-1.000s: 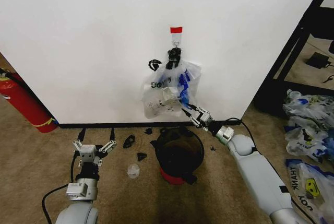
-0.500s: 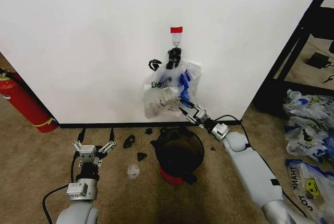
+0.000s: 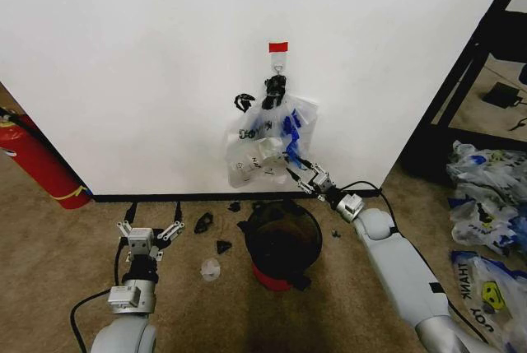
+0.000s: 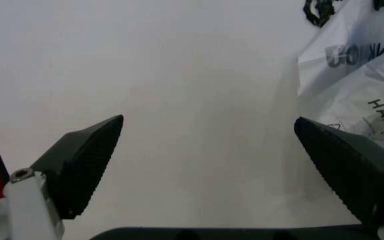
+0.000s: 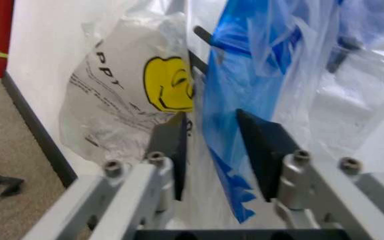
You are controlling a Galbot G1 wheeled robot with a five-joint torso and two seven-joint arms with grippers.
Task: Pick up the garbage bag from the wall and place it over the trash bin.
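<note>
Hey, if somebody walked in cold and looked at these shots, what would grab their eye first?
Probably the clump of smiley-face garbage bags hanging under a red tape strip on the white wall, with the right gripper reaching in, its fingers either side of a blue handle. Below stands the black trash bin; the left gripper waits open nearby.

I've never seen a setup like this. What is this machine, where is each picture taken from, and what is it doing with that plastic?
It is a two-armed robot. The wide picture looks down from its head; the other two come from cameras on its wrists. A garbage bag hangs on the white wall above a black trash bin on the carpet. The right gripper reaches to the bag, its fingers straddling a blue fold without gripping. The left gripper waits open, low, facing the wall.
</note>
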